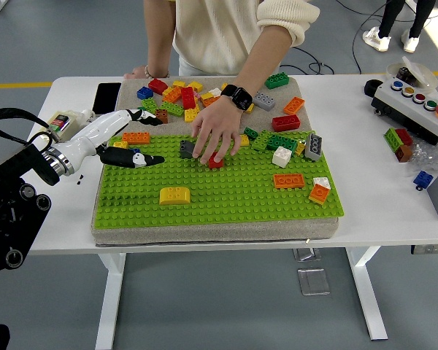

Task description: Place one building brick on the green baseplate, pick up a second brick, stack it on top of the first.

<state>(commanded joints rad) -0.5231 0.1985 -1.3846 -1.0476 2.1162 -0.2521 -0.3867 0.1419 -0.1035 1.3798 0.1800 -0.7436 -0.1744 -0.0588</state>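
The green baseplate (226,193) covers the near part of a grey mat. A yellow curved brick (174,195) sits alone on its near left. My left hand (135,138) hovers over the plate's far left corner, fingers spread and holding nothing, well behind the yellow brick. An orange brick (136,137) and a small yellow one (120,145) lie just under that hand. A person's hand (215,138) reaches over the plate's middle, fingers on a red brick (215,162) beside a dark grey brick (186,149). My right arm is out of view.
Several loose bricks (204,98) are piled on the grey mat behind the plate, and more lie on the plate's right, such as an orange one (288,180) and a white one (281,156). A phone (106,98) and a button box (412,102) lie on the table.
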